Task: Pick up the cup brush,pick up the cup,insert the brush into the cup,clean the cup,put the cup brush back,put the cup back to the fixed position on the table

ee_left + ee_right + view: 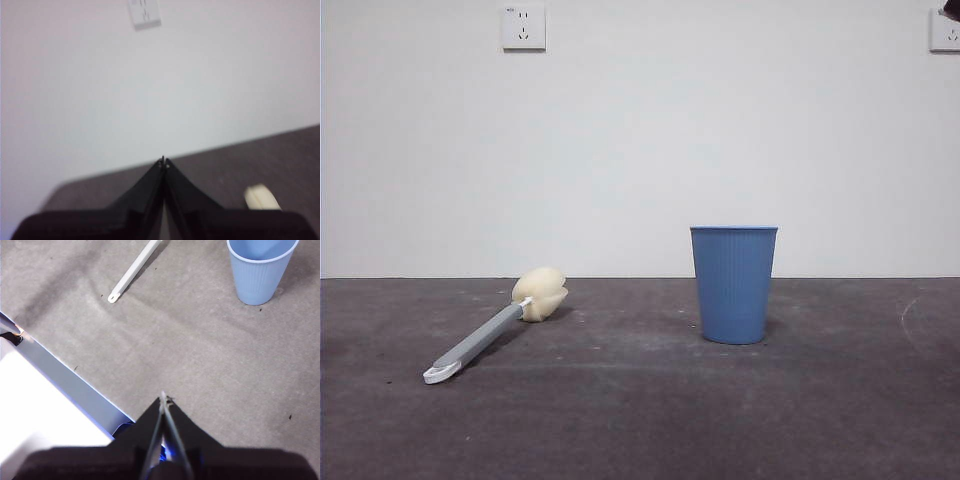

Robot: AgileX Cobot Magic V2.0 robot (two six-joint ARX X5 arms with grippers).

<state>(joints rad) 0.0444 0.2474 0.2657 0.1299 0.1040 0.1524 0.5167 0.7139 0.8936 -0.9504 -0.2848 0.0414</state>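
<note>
Lying flat on the worktop (840,420) well apart from the upright cup (734,284), your cup brush (498,327) points its looped end toward you, nearer the clenched, empty left tool (164,163) than the clenched right tool (164,398).

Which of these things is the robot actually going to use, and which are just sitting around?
For the job:
- cup brush, lying on the table
- cup, standing upright, apart from the brush
- left gripper and right gripper, both shut, holding nothing

Just there:
- wall sockets
- white wall
</note>
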